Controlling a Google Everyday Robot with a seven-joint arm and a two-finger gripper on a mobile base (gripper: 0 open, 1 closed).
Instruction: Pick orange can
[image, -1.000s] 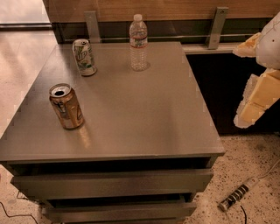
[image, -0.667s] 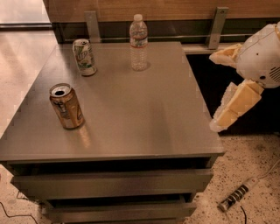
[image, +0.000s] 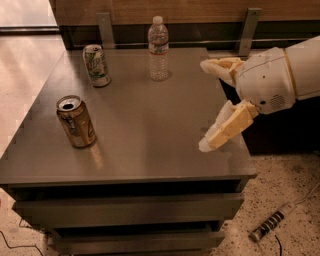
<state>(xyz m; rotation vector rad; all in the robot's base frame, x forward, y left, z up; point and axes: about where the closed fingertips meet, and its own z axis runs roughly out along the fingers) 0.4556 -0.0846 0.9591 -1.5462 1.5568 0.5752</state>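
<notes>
Here's the small orange-gold metal drink can, upright near the left front corner of the flat grey table, well apart from the cream two-finger gripper over on the right side. Fingers spread wide, nothing between them! Since a moment ago the gripper has swung in from beyond the right edge and now hangs over the tabletop itself. The can hasn't budged. Behind it stand a white-and-green can and a clear plastic water bottle, both unmoved.
</notes>
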